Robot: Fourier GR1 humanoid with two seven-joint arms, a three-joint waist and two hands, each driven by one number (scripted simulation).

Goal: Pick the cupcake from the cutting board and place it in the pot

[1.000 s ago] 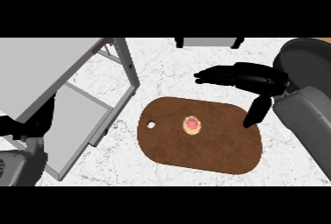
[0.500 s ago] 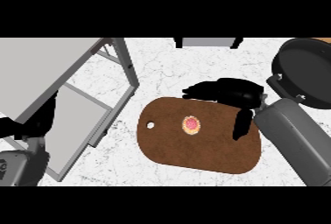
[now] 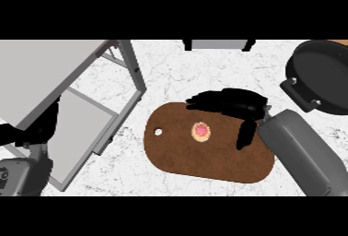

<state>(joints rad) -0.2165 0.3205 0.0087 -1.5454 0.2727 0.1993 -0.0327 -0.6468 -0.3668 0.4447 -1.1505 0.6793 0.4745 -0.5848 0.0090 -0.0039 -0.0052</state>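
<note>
The small pink-topped cupcake [image 3: 201,131] sits on the brown oval wooden cutting board [image 3: 204,159], near its middle. The right hand [image 3: 231,103] hovers just beside it with fingers spread and released, grasping nothing. To do this well, it should settle lower and centre thumb and fingers either side of the cupcake before closing. The black round pot [image 3: 319,76] waits at far right. The left hand [image 3: 17,136] rests by the grey metal rack [image 3: 75,87], well clear; its fingers cannot be read.
</note>
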